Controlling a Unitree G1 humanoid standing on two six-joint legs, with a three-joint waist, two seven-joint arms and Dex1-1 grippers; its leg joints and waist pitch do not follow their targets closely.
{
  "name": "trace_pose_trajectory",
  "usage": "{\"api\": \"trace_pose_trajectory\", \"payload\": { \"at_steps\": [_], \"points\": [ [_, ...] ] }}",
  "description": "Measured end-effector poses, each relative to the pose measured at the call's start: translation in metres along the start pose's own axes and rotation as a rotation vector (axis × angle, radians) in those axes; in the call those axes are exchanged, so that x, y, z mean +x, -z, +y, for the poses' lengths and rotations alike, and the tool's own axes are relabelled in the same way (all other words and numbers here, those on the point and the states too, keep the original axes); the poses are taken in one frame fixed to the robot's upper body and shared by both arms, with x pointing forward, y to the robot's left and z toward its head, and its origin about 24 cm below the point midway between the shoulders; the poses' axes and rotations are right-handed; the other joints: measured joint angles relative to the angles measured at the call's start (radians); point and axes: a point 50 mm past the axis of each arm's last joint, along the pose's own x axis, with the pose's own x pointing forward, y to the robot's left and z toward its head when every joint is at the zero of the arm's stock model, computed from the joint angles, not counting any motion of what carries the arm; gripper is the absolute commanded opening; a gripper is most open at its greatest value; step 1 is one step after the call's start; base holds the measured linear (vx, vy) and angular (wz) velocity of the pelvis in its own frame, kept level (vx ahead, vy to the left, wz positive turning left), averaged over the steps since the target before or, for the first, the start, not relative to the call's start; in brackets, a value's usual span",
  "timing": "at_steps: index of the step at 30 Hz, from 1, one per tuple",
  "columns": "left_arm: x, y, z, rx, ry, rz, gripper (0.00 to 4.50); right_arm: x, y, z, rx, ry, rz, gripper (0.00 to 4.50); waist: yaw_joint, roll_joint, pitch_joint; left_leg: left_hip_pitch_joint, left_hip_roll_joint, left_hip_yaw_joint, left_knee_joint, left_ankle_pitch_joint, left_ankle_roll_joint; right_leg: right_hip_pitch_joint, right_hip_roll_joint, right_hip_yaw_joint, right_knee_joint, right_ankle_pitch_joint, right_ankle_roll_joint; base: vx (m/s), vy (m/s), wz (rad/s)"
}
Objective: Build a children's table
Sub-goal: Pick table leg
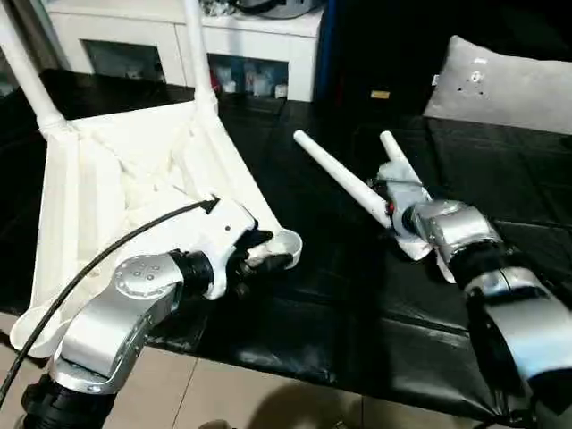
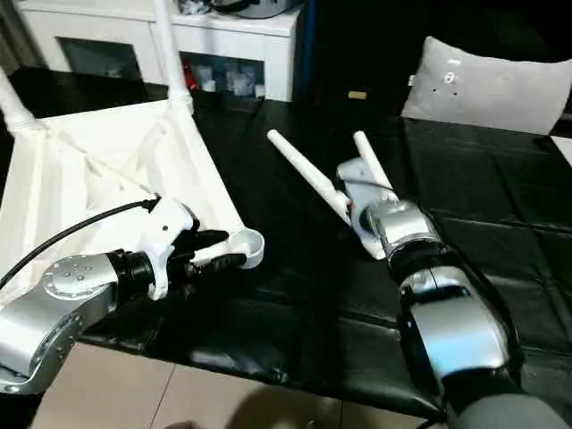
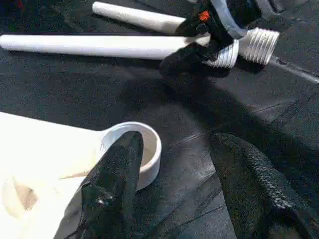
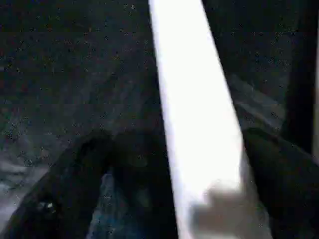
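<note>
Up close, ribbed leg ends [image 3: 244,47].

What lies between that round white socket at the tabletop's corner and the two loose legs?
Only bare black mat between the socket and the loose legs, in the head views.

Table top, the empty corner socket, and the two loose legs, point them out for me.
Table top [image 1: 116,179], left eye view, ribbed underside.
Corner socket [image 3: 149,144], left wrist view, round rim.
Nearer loose leg [image 1: 340,174], left eye view, mid shaft.
Farther loose leg [image 1: 393,152], left eye view, upper shaft.
</note>
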Motion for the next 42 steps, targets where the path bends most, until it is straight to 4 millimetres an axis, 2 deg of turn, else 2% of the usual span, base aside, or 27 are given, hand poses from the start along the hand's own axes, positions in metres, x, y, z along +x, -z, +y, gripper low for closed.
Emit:
{"api": "trace_pose_trajectory", "payload": {
  "at_steps": [3, 7, 17, 31, 37, 42],
  "points": [
    [0.0, 0.0, 0.0, 0.001, 0.002, 0.002, 2.53, 0.0, 0.0, -0.001, 0.03, -0.027, 0.01, 4.5, 0.0, 0.0, 0.0, 0.0, 0.004, 0.006, 0.0, 0.0, -0.002, 0.0, 0.0, 0.0, 0.0, 0.001, -0.002, 0.0, 0.0, 0.0],
    [0.0, 0.0, 0.0, 0.007, 0.006, 0.009, 2.61, -0.001, -0.002, 0.001, 0.052, -0.081, 0.04, 4.09, -0.001, 0.0, 0.0, 0.001, 0.01, 0.016, 0.0, 0.001, -0.004, 0.0, 0.0, 0.0, 0.001, 0.002, -0.004, 0.0, 0.0, 0.0],
    [0.0, -0.002, -0.001, 0.016, 0.02, 0.003, 2.61, -0.005, -0.004, 0.008, 0.137, -0.225, 0.109, 3.25, 0.002, 0.0, 0.0, 0.001, 0.013, 0.019, 0.0, 0.002, -0.005, -0.002, 0.001, -0.001, 0.001, 0.002, -0.004, 0.0, 0.0, 0.0],
    [0.004, -0.006, -0.004, 0.034, 0.047, -0.011, 2.61, -0.006, -0.003, 0.011, 0.144, -0.272, 0.128, 1.97, 0.007, -0.001, 0.0, 0.001, 0.016, 0.023, 0.0, 0.002, -0.006, -0.004, 0.001, -0.001, 0.001, 0.002, -0.004, 0.0, 0.0, 0.0],
    [0.004, -0.006, -0.004, 0.033, 0.05, -0.011, 2.61, -0.006, -0.003, 0.013, 0.191, -0.291, 0.112, 1.86, 0.008, 0.0, 0.0, 0.001, 0.017, 0.023, 0.0, 0.002, -0.006, -0.005, 0.001, -0.001, 0.001, 0.002, -0.004, 0.0, 0.0, 0.0],
    [0.01, -0.011, -0.004, 0.005, 0.039, -0.055, 2.61, -0.006, -0.009, 0.012, 0.341, -0.302, 0.016, 1.86, 0.017, 0.0, 0.0, 0.0, 0.017, 0.025, 0.0, 0.003, -0.005, -0.006, 0.0, -0.001, 0.001, 0.003, -0.004, 0.0, 0.0, 0.0]
  ]
}}
